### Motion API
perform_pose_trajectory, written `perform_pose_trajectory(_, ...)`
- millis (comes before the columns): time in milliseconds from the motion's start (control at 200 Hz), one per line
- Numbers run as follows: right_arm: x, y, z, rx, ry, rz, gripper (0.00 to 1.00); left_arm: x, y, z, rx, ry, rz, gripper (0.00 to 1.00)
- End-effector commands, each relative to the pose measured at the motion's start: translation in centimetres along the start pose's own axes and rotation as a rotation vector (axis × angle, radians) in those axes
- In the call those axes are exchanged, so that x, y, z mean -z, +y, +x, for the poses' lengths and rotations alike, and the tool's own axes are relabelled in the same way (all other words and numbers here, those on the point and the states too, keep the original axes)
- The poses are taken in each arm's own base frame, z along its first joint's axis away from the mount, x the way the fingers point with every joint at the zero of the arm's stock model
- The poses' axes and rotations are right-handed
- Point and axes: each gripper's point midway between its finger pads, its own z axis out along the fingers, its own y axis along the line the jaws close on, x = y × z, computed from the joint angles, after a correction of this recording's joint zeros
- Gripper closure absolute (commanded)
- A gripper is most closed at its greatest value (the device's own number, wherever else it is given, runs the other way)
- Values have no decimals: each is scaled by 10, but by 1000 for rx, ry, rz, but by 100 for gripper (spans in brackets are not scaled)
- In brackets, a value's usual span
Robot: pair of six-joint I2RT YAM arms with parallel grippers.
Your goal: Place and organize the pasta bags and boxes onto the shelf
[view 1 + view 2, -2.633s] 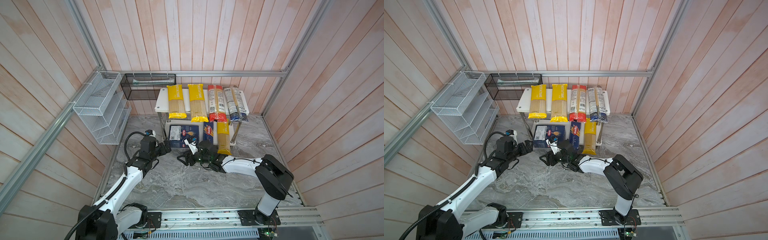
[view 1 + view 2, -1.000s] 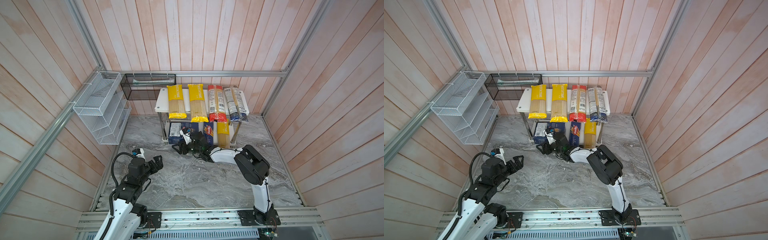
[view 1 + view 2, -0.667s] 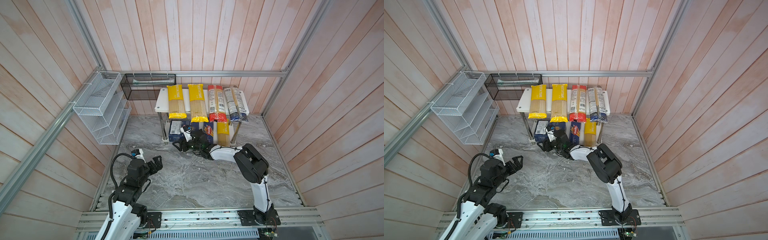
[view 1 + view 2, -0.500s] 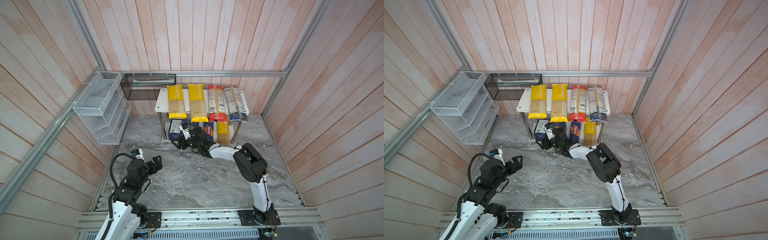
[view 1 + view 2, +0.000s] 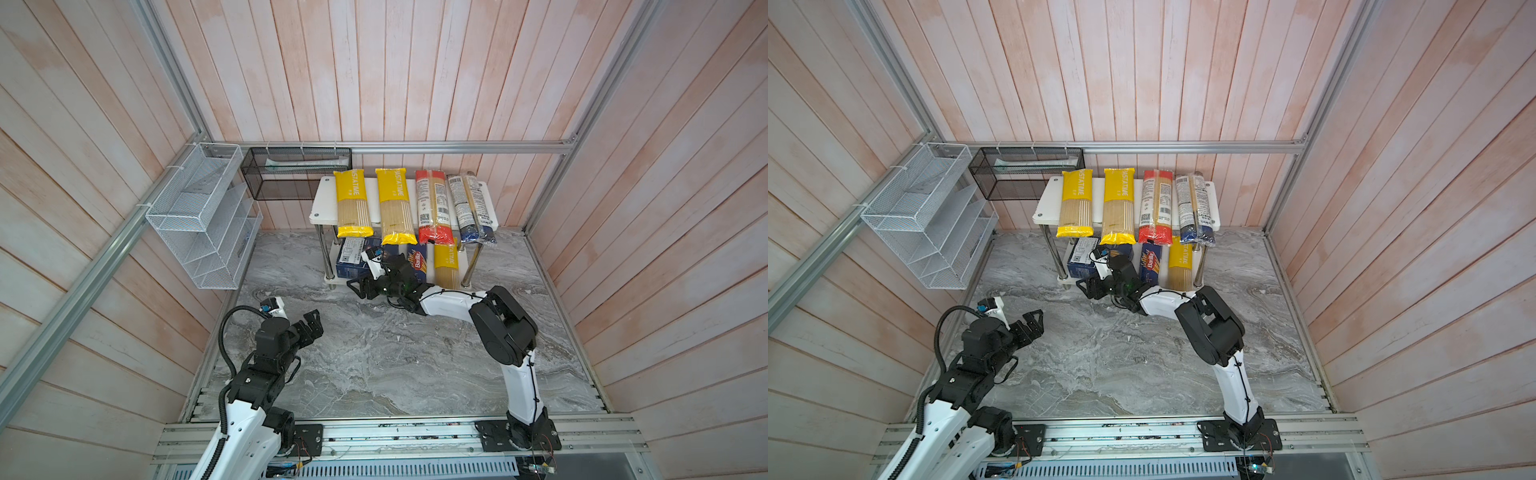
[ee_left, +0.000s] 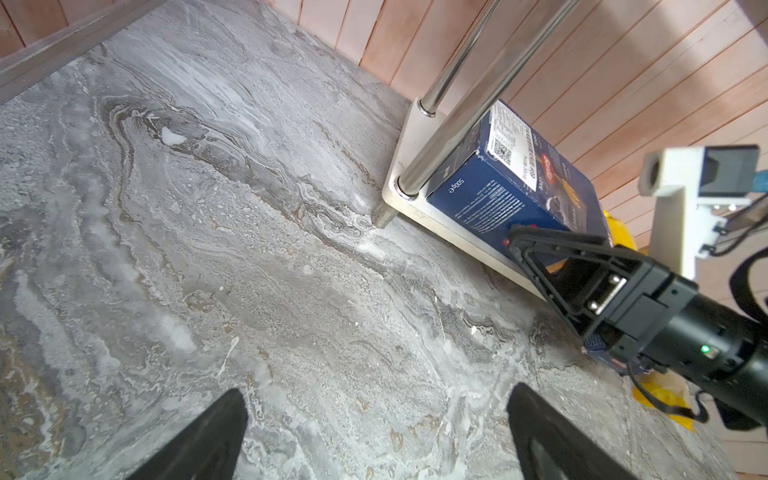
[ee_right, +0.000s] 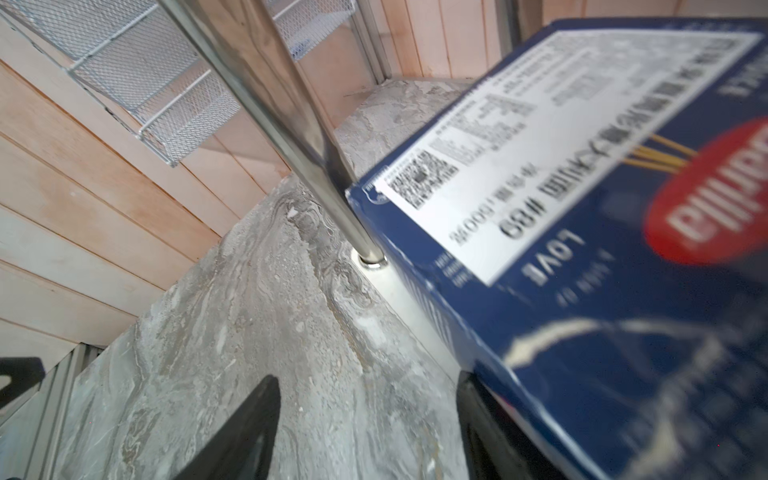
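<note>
The shelf (image 5: 324, 203) stands at the back wall. Its top board carries two yellow bags (image 5: 352, 203) (image 5: 395, 208), a red-ended bag (image 5: 432, 208) and a blue-ended bag (image 5: 471, 208). On the lower board (image 6: 409, 124) lie the wide blue Barilla box (image 5: 351, 259) (image 7: 582, 249), the narrow Barilla box (image 5: 417, 262) and a third yellow bag (image 5: 446, 266). My right gripper (image 5: 359, 289) (image 7: 368, 382) is open at the lower board's front edge. One of its fingers (image 7: 478, 415) rests against the wide box, and only floor shows between the jaws. My left gripper (image 5: 311, 328) (image 6: 376, 399) hangs open over the floor at the front left.
A white wire-mesh rack (image 5: 199, 216) hangs on the left wall and a black mesh basket (image 5: 291, 170) on the back rail. The wide box sits against the shelf's chrome front-left leg (image 6: 449, 124). Wooden walls close in the marble floor (image 5: 395, 361).
The right gripper has pushed the wide box back onto the lower board, up to the front-left leg. The left arm drew back to the front left earlier and has since held still.
</note>
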Motion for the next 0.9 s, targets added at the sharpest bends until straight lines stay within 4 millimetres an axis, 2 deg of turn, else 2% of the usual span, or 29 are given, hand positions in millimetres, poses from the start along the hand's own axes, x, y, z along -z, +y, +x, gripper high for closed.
perform_pose_trajectory(0,27,-1,-3,15,-19,44,32,-3,3,-15,-18,-77,-19,0)
perform_pose_trajectory(110,57,4,1,11,-41,71,32,-3,4,-33,-60,-161,-47,0)
perform_pose_trajectory(175,81,2,3,10,-56,118,32,-2,13,-43,-94,-229,-102,0)
perform_pose_trajectory(280,130,-16,6,9,-95,295,32,1,34,-61,-154,-392,-215,0)
perform_pose_trajectory(385,188,-52,16,-6,-103,521,30,3,48,-68,-227,-561,-267,0)
perform_pose_trajectory(445,224,-78,23,-38,-108,635,29,1,54,-64,-249,-612,-265,0)
perform_pose_trajectory(555,298,-124,29,-108,-194,824,26,-17,64,-55,-272,-573,-239,0)
perform_pose_trajectory(600,328,-141,30,-124,-246,900,21,-27,67,-54,-290,-542,-238,0)
perform_pose_trajectory(710,392,-179,32,-153,-387,1070,15,-42,68,-64,-327,-554,-232,0)
perform_pose_trajectory(775,415,-197,35,-174,-443,1134,12,-56,66,-67,-348,-543,-197,0)
perform_pose_trajectory(820,429,-210,41,-180,-478,1189,5,-66,62,-67,-356,-525,-174,0)
perform_pose_trajectory(845,432,-216,44,-169,-486,1207,2,-70,57,-69,-384,-521,-153,0)
perform_pose_trajectory(895,434,-224,48,-126,-496,1235,2,-78,52,-71,-385,-522,-104,0)
